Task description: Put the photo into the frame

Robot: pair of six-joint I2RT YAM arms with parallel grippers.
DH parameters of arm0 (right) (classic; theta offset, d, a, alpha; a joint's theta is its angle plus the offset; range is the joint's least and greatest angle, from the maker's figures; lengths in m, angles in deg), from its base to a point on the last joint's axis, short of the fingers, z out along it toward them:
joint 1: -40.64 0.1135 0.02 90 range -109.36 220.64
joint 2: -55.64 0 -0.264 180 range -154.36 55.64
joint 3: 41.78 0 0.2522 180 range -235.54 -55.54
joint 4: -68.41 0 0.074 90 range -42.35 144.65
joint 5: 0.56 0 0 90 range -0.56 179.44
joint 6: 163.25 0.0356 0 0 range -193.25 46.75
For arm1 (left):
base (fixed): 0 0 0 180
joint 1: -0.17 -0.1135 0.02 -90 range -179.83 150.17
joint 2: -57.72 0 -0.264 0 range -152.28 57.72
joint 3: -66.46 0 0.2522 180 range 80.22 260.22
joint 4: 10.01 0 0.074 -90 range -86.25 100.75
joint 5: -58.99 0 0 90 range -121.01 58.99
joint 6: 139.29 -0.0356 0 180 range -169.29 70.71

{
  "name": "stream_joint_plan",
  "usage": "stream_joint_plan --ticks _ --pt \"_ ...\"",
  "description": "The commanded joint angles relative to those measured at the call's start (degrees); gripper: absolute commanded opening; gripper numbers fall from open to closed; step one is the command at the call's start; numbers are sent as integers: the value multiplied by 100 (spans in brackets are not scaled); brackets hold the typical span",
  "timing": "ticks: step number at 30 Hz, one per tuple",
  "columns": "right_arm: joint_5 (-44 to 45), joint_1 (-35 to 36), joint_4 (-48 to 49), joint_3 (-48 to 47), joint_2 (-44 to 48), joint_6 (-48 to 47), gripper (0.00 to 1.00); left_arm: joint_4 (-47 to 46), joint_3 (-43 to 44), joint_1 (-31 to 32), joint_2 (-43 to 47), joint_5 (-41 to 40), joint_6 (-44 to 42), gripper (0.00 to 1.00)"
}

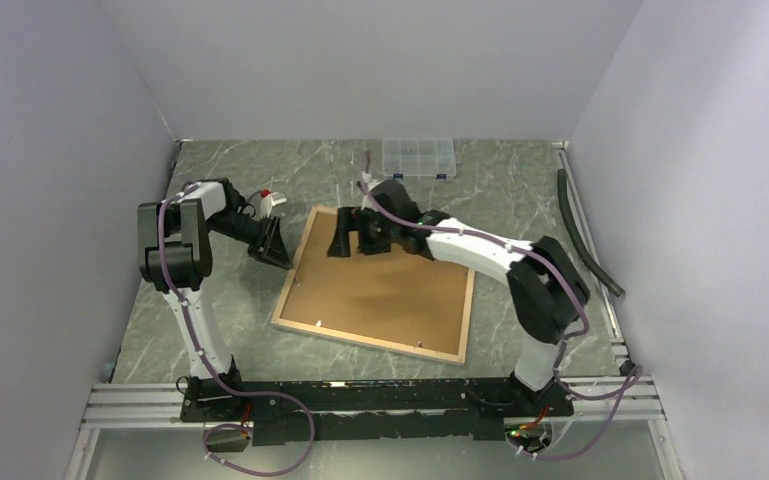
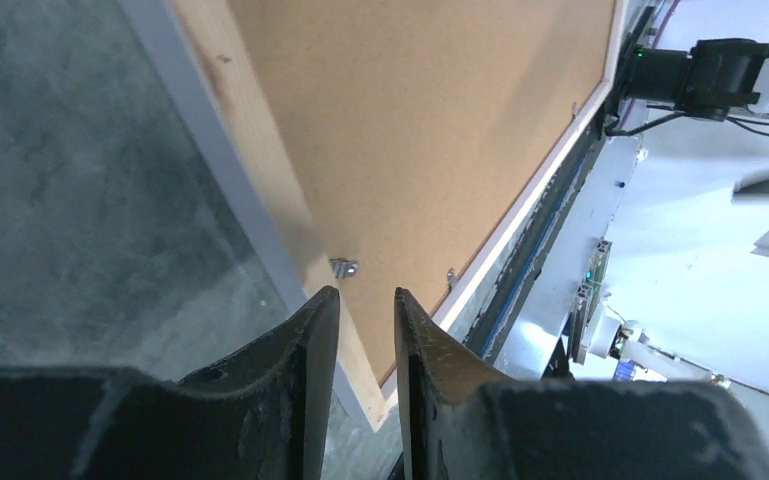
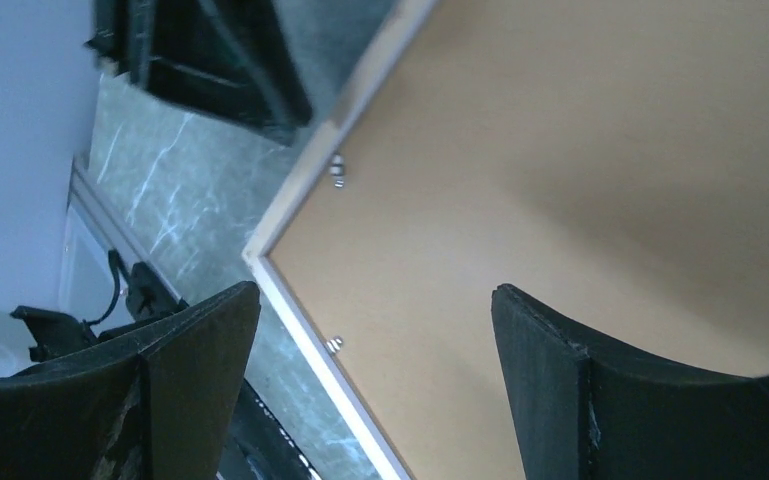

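Top external, frame (image 1: 368, 338): lying back-up; likely stiff, pane fragile; gripping at border.
Left tool (image 2: 364, 295): standing narrow, empty.
Right tool (image 3: 375, 292): gaping wide, empty.

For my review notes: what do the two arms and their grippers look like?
Both the left arm and right arm have white links joined by bulky black joint housings, with a purple cable running along each. The left gripper and right gripper are matte black, each with two broad, tapering fingers. No markings show.
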Motion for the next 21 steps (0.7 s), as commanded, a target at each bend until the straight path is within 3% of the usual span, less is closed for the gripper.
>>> stream_joint_plan --ticks 1,8,21 --pt "-583 453 574 -823 -592 -313 89 -448 -157 -54 -99 -100 128 32" --pt "-1017 770 831 -1434 -1420 -258 87 -705 -215 -56 -151 -218 241 29" --pt "-1281 989 834 -1919 -2326 -242 86 -908 -319 1 -261 -347 323 33"
